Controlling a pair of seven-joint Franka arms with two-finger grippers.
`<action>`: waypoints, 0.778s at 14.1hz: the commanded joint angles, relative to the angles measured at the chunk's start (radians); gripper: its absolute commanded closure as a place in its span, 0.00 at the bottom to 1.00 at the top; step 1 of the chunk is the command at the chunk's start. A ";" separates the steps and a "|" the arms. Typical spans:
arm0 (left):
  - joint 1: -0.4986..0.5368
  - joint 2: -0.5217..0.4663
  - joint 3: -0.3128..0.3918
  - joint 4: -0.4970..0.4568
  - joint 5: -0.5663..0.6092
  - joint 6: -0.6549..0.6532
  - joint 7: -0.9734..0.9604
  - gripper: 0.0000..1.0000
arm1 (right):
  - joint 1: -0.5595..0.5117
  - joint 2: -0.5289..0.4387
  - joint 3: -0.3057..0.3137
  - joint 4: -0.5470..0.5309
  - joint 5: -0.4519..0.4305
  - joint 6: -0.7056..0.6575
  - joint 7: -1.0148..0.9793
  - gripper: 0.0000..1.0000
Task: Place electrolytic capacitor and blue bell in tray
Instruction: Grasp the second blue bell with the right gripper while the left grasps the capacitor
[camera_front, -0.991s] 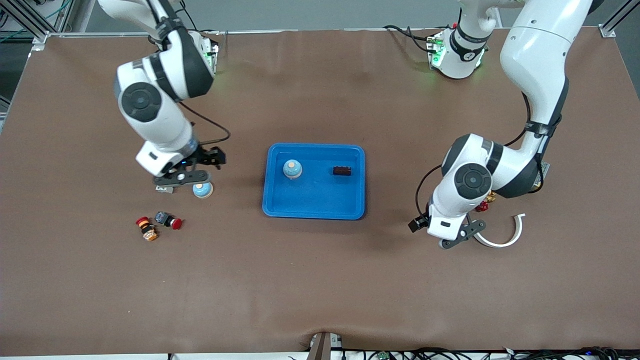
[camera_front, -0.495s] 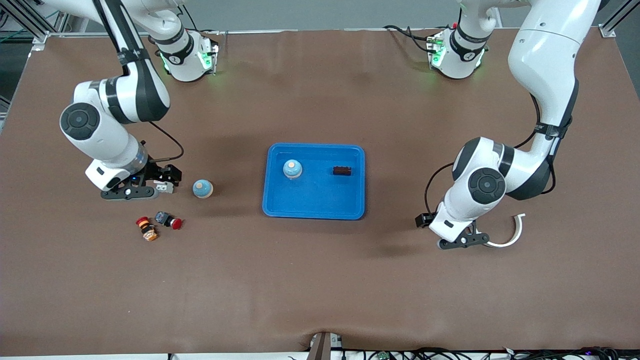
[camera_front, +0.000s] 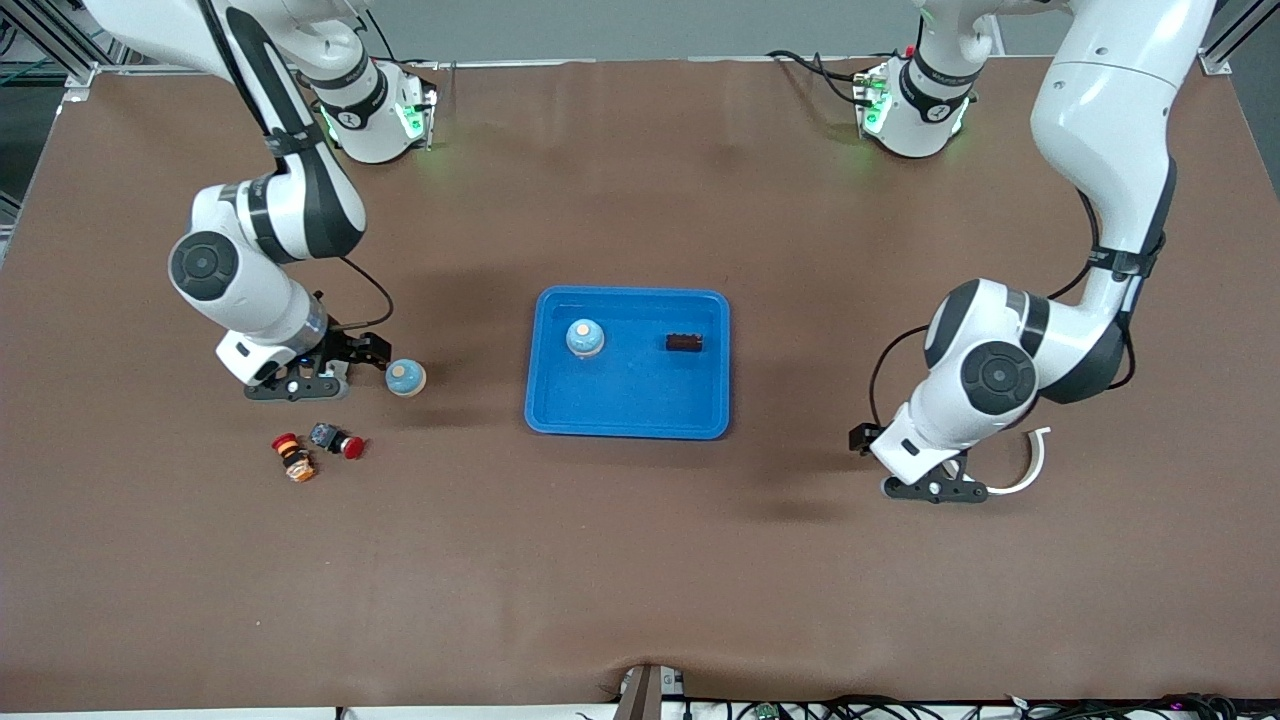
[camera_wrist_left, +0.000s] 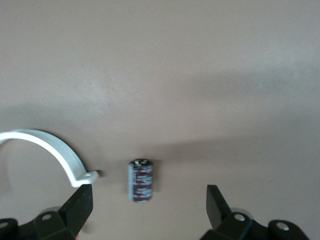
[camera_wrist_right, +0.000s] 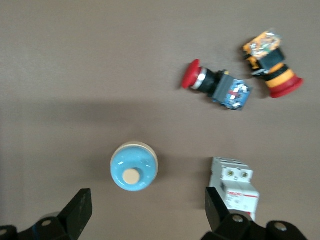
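both arms low over the brown table (camera_front: 640, 560), nothing in either grip.

the blue tray (camera_front: 640, 415) sits mid-table with a blue bell (camera_front: 585, 338) and a small dark block (camera_front: 684, 343) in it. the right gripper (camera_front: 297, 388), fingers spread, hangs by a second blue bell (camera_front: 406, 377) and a white breaker (camera_wrist_right: 234, 187), with two red push buttons (camera_front: 338, 440) (camera_front: 293, 457) nearer the front camera. the left gripper (camera_front: 935, 489), also spread, is over the electrolytic capacitor (camera_wrist_left: 141, 180), which lies on its side on the table just beside a white curved clip (camera_wrist_left: 55, 152), well apart from the tray.
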 joint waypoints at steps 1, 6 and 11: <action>0.039 0.003 -0.012 -0.029 0.017 0.025 0.062 0.00 | 0.009 0.042 0.000 -0.001 0.014 0.046 0.008 0.00; 0.075 -0.010 -0.015 -0.167 0.002 0.237 0.034 0.00 | 0.025 0.086 0.001 -0.002 0.014 0.087 0.008 0.00; 0.085 -0.017 -0.015 -0.201 0.003 0.250 -0.015 0.00 | 0.037 0.119 0.001 -0.014 0.014 0.111 0.007 0.00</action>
